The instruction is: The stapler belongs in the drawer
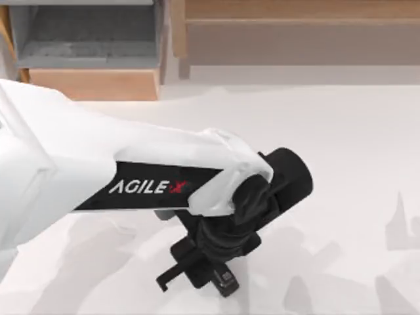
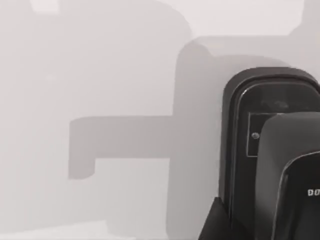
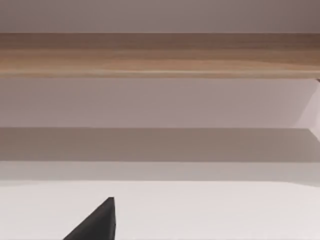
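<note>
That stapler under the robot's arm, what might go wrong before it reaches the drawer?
The left end effector sits at one end of the stapler, so an off-centre grip might let it swing or slip. The drawer is far off at the table's back left, a long carry. Its tan front panel could catch a low-hanging stapler.

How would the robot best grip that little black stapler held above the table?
Probably from straight above, pinching the stapler across its narrow width, near the middle of its long body. It is held in the left gripper above the white table, and its long sides look straight and parallel while the ends are rounded and would likely slip. The left pincer sits over it in just that pose.
</note>
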